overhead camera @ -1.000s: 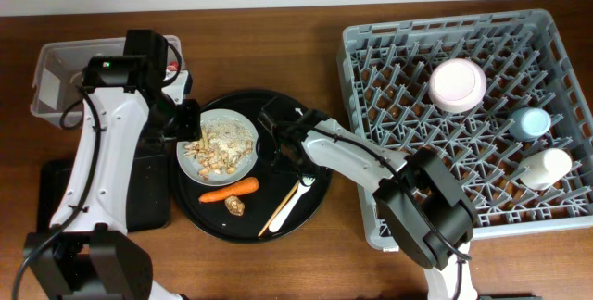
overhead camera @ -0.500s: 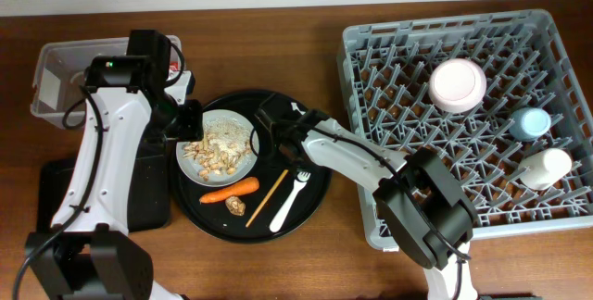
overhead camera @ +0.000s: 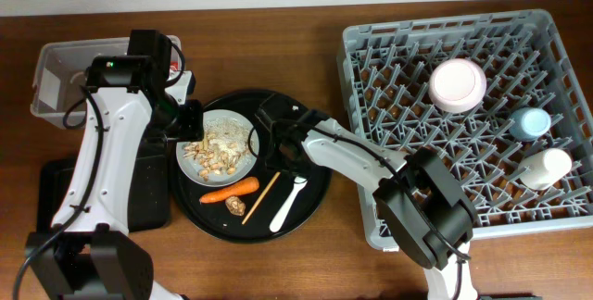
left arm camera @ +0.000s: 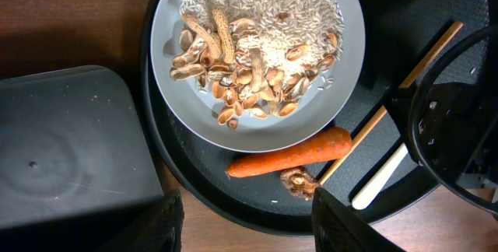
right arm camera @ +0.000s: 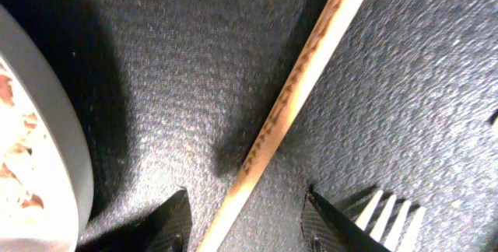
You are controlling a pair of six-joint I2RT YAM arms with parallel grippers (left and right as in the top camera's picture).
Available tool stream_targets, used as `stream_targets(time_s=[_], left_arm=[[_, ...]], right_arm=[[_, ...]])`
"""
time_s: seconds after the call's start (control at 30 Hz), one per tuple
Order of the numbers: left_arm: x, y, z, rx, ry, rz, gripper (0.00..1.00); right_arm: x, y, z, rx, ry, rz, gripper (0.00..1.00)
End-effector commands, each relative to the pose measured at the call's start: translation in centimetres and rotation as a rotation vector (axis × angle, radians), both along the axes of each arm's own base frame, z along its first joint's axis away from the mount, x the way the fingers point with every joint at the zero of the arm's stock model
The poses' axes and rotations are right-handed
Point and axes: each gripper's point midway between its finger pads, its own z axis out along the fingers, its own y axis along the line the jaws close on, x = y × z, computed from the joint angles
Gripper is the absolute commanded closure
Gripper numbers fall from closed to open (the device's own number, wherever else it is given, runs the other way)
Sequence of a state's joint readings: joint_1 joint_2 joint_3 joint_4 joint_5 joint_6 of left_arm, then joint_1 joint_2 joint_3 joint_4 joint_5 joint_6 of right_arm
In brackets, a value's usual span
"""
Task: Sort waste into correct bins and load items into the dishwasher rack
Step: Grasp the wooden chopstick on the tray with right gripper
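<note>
Wooden table (overhead camera: 306,50), round black tray (right arm camera: 156,65): stick (right arm camera: 299,81) straddled by right gripper (right arm camera: 243,219), fingers apart, unclamped. Squeeze best centred, neighbouring fork (right arm camera: 389,209) avoided. Left gripper (left arm camera: 245,219) spread, empty, above plate (left arm camera: 264,135).

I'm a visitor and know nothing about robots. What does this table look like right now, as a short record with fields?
plate: pale grey, holds food scraps, sits on round black tray
loose on that tray: carrot, brown lump, wooden stick, white fork
dishwasher rack: holds bowl, blue cup, cream cup
bins: clear tub and black rectangular tray, at the left
right tool: open, straddling the wooden stick
left tool: open, empty, over the round black tray's edge
</note>
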State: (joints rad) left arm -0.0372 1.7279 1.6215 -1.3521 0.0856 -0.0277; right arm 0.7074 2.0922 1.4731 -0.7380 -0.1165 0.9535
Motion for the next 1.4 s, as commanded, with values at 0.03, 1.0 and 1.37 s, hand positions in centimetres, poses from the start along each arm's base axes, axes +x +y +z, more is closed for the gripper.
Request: stream_targets(time_s=[0.03, 1.0, 1.37], left_arm=[[-0.1, -0.2, 0.0, -0.004, 0.006, 0.006, 0.48], [-0.1, -0.2, 0.0, -0.004, 0.006, 0.006, 0.48], [-0.2, -0.2, -0.1, -0.004, 0.009, 0.006, 0.48]], right_arm=[[-1.6, 0.5, -0.4, 0.039, 0.088, -0.009, 0.54], [-3.2, 1.2, -4.4, -0.040, 0.144, -0.081, 0.86], [-2.8, 1.8, -3.3, -0.012, 0.121, -0.023, 0.94]])
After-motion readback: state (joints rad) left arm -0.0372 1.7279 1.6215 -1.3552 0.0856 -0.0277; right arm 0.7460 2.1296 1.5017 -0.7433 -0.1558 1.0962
